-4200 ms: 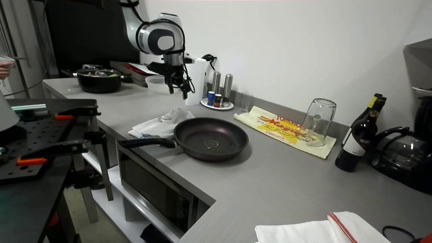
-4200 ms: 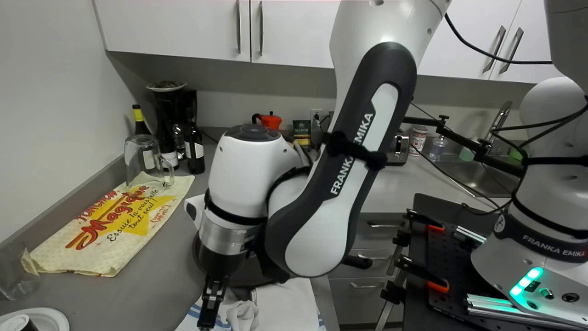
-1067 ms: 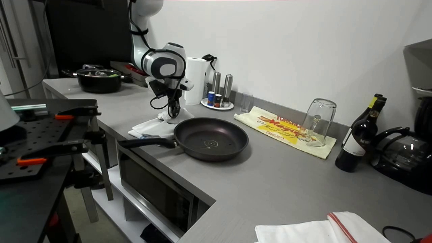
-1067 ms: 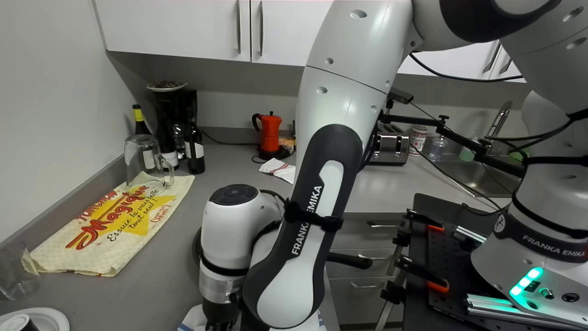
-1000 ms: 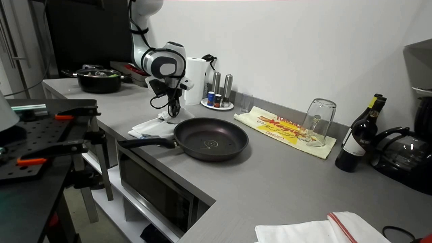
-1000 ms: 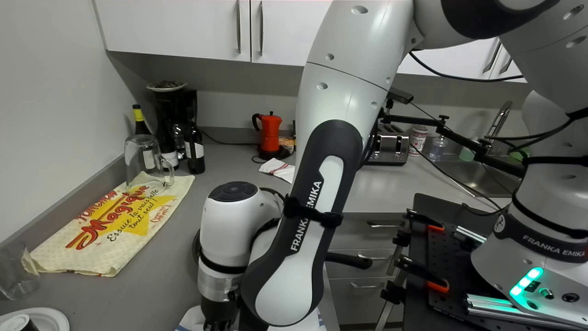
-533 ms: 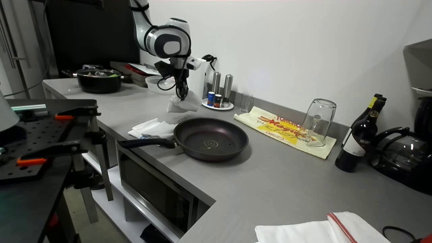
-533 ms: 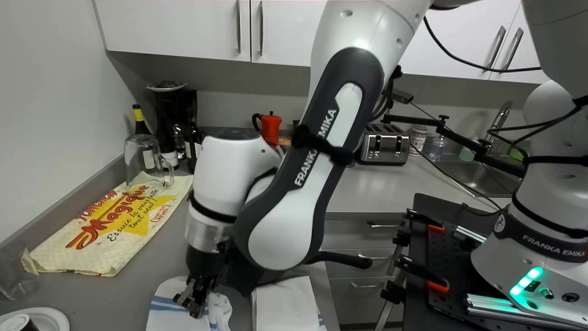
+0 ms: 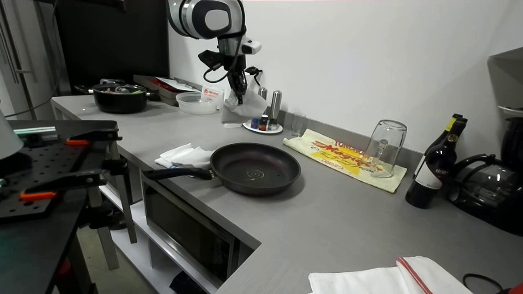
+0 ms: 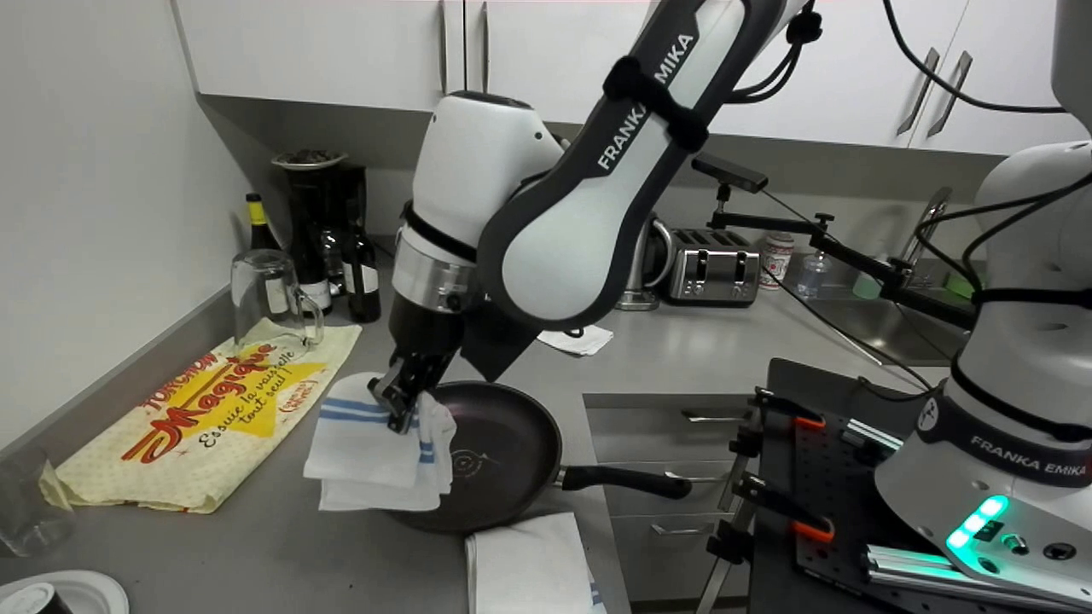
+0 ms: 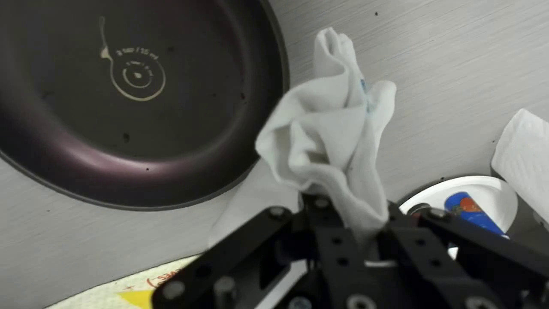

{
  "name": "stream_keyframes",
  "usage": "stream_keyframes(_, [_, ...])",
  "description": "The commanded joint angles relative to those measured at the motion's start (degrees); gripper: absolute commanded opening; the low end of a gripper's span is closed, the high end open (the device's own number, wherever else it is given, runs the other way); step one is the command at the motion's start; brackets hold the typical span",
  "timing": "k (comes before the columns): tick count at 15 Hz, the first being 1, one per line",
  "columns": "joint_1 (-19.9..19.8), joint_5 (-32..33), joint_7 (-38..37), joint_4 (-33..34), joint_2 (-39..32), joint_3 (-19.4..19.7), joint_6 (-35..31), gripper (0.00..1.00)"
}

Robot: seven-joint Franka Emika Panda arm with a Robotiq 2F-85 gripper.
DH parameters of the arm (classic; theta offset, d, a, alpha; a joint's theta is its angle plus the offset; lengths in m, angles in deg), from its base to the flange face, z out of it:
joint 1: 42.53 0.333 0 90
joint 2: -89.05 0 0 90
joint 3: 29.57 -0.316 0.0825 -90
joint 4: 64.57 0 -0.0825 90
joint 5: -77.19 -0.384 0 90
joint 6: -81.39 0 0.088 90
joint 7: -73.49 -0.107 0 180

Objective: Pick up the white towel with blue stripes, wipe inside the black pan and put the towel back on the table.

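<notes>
My pincer (image 11: 355, 210) is closed on the blue-striped towel (image 11: 328, 124), centre of the wrist view, so I should bring it over the black pan (image 11: 141, 116), upper left, and lower gently, letting only cloth touch inside.

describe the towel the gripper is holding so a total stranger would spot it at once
On the grey counter, find the round black pan. Near it, the gripper pinches a white towel with blue stripes. The folded towel beside the pan has blue stripes too, but it lies on the counter; yours hangs from the gripper.
</notes>
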Motion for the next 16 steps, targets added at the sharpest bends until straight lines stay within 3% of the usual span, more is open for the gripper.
stream_keyframes(1, [-3.91,0.60,2.67,-2.61,3.33,0.22,0.19,0.03])
stream_keyframes(5, [-6.02,3.47,3.21,-1.95,2.83,4.69,0.11,0.03])
stream_keyframes(7, [-9.66,2.62,7.41,-1.91,1.82,2.91,-0.89,0.03])
stream_keyframes(12, [-13.43,5.72,14.68,-0.10,-2.82,4.36,0.03,0.03])
stream_keyframes(15, [-12.19,9.43,15.89,1.58,-6.37,7.25,-0.32,0.03])
stream_keyframes(16, [-9.25,12.28,13.99,2.72,-8.26,11.01,-1.56,0.03])
